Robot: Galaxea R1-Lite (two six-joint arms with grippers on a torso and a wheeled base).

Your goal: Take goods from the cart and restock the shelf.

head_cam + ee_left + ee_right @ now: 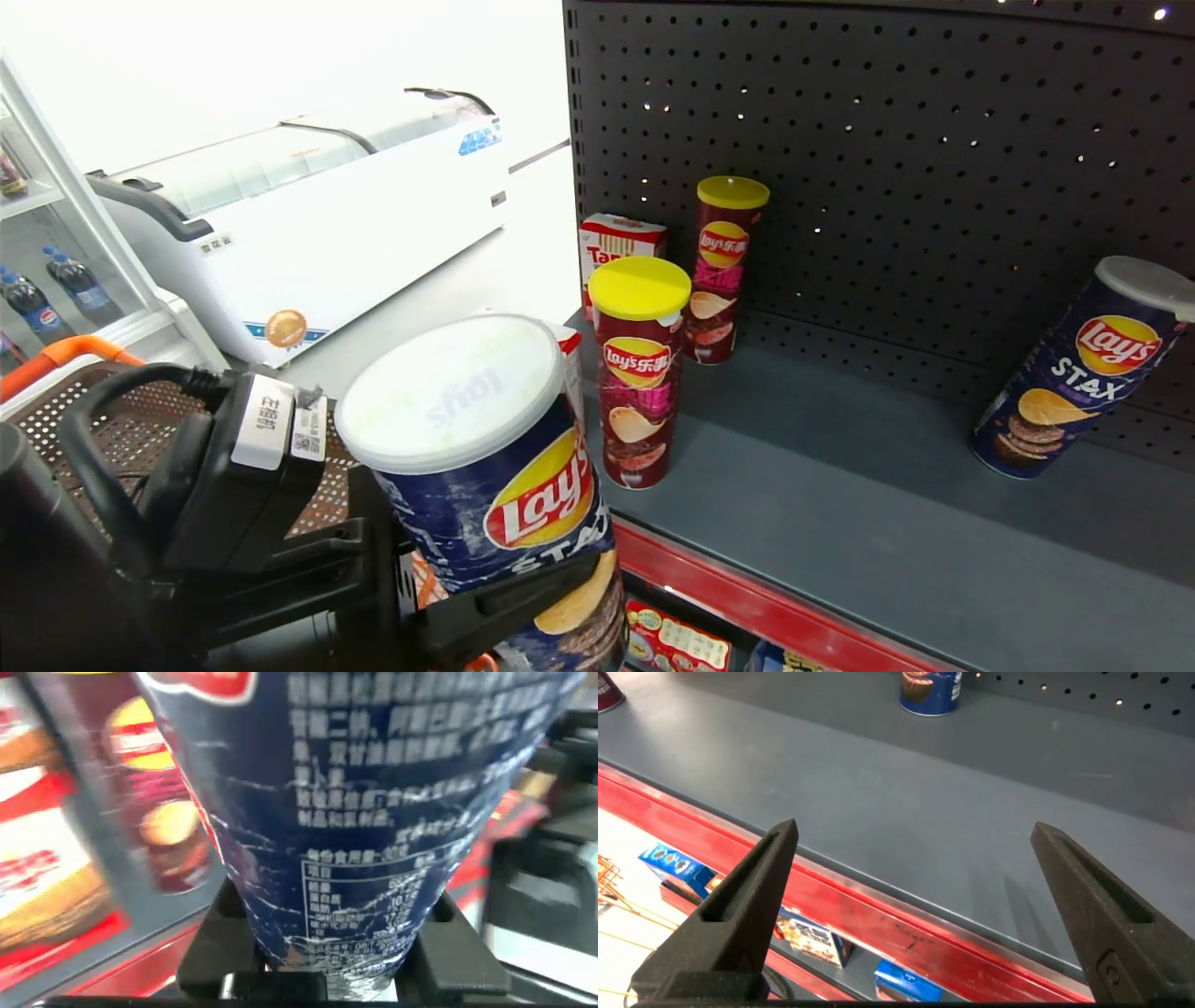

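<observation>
1. The left gripper [457, 583] is clamped on a blue chip can [485, 467] low on its body. One finger crosses the can's near side. In the left wrist view the gripper [332, 966] has a dark finger pressed against either side of the can [374, 821].
2. The held can stands nearly upright with its white lid on top. It is in the air off the front left end of the shelf [840, 485], between the cart [65, 411] and the shelf's red front edge [747, 597], and it does not touch the shelf.
3. Just past the held can, a maroon can with a yellow lid [639, 373] stands upright near the shelf's front.
4. A second maroon can [726, 271] stands farther back by the pegboard wall [934, 112], with a red-and-white box [618, 245] beside it.
5. Another blue can [1074, 373] sits well apart to the right on the shelf, upright on its base. It also shows in the right wrist view [929, 691].
6. The right gripper [920, 905] has its two fingers spread wide with nothing between them. It hangs over the shelf's front edge.
7. A white chest freezer [327, 215] stands behind the cart.
</observation>
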